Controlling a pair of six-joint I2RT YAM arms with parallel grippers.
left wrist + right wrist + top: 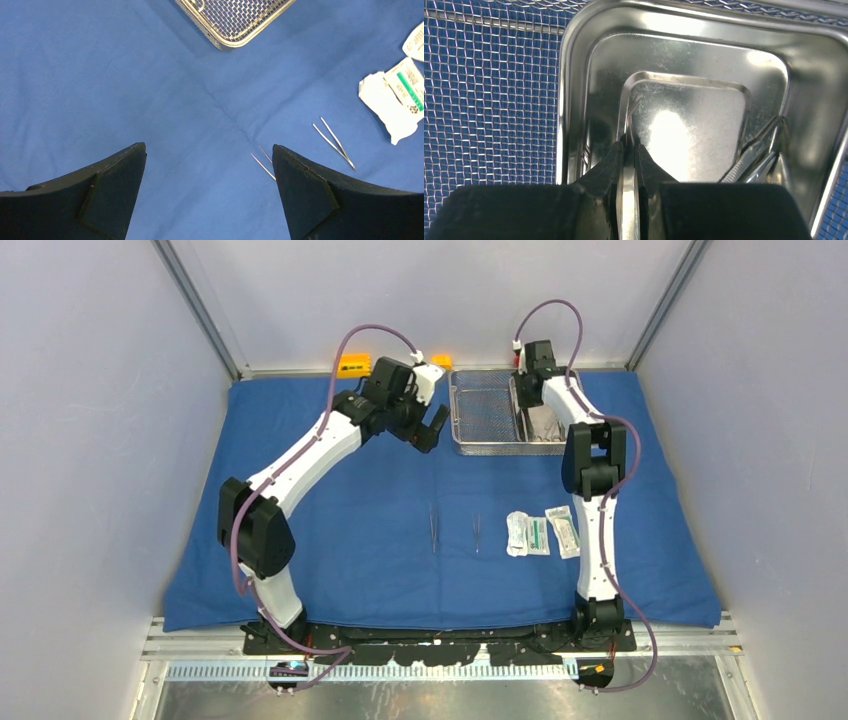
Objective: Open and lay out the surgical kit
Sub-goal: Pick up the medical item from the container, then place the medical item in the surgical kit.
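So the right gripper (630, 145) is down in the pan (574, 75) inside the tray (489, 100), pinched nearly shut on a thin steel tool (628, 210). The left gripper (209, 146) hangs wide open over the cloth (100, 75) just left of the tray. Forceps (434, 528) and packets (540, 533) lie on the cloth, on the arm-base side of the tray.

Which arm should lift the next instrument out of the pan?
Right. The right claw is inside the steel pan, pinched on a thin steel instrument. The left claw hangs open over the blue cloth, outside the pan.
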